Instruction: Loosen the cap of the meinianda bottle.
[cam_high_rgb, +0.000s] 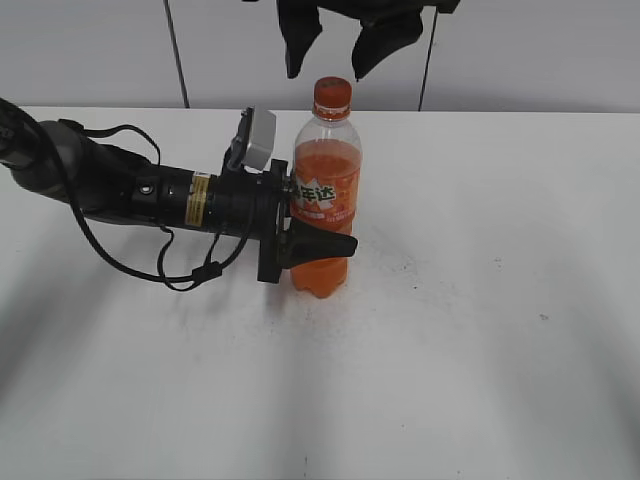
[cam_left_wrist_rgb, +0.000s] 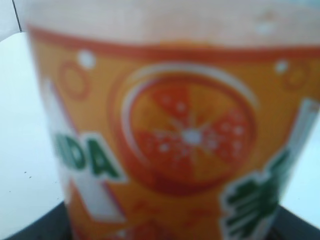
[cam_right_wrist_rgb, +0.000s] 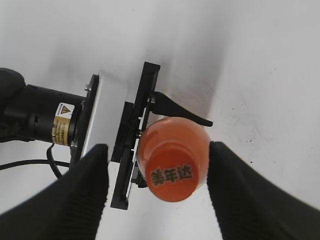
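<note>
The meinianda bottle (cam_high_rgb: 326, 200) stands upright on the white table, full of orange drink. Its orange cap (cam_high_rgb: 333, 95) is on the neck. My left gripper (cam_high_rgb: 318, 225) reaches in from the left and is shut on the bottle's labelled waist; the blurred label (cam_left_wrist_rgb: 180, 140) fills the left wrist view. My right gripper (cam_high_rgb: 335, 40) hangs open just above the cap, not touching it. In the right wrist view its two black fingers straddle the cap (cam_right_wrist_rgb: 172, 175) from above with gaps on both sides (cam_right_wrist_rgb: 160, 175).
The left arm (cam_high_rgb: 150, 195) with its cable lies across the table's left half. A grey wall stands behind the white table (cam_high_rgb: 480, 330). The left gripper's body (cam_right_wrist_rgb: 132, 150) sits close to the bottle's left.
</note>
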